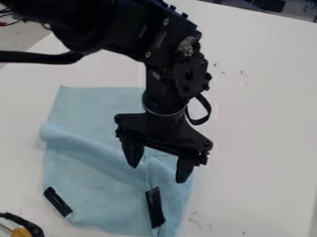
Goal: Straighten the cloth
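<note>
camera view showed a rumpled cloth (93, 166) on the white bench (263, 120), the tool (158, 174) above it, fingers apart, cables (9, 22) beyond.

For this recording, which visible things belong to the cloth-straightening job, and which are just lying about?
Job:
- light blue cloth
- two black strips on it
- end effector

Lying about:
- black-and-yellow item, lower left
- thin wires, upper left

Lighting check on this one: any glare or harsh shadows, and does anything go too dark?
Camera view: soft light on the white table, no strong glare; gentle shading along the raised fold in the cloth; the arm goes nearly black at upper left, the tool also dark.
</note>
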`<state>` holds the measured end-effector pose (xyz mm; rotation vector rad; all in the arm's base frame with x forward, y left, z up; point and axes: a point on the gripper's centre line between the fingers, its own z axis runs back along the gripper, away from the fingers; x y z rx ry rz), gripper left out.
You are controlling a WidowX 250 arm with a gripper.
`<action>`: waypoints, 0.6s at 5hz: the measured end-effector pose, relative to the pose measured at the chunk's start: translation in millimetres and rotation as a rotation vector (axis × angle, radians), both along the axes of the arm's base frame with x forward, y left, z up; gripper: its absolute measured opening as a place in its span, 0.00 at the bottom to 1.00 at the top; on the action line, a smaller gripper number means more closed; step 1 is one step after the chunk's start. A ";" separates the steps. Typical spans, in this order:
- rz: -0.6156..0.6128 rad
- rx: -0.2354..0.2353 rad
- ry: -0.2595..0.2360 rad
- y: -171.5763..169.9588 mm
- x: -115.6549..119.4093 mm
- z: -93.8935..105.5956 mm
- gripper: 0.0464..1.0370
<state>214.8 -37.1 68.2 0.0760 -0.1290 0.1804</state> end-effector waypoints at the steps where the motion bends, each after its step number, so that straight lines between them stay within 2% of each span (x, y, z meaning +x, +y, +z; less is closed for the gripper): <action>1: -0.002 -0.002 0.014 -0.9 -0.1 -2.8 0.96; 2: -0.023 -0.010 0.052 12.4 15.0 -8.5 0.96; 3: -0.057 -0.004 0.063 21.0 34.7 -7.4 0.96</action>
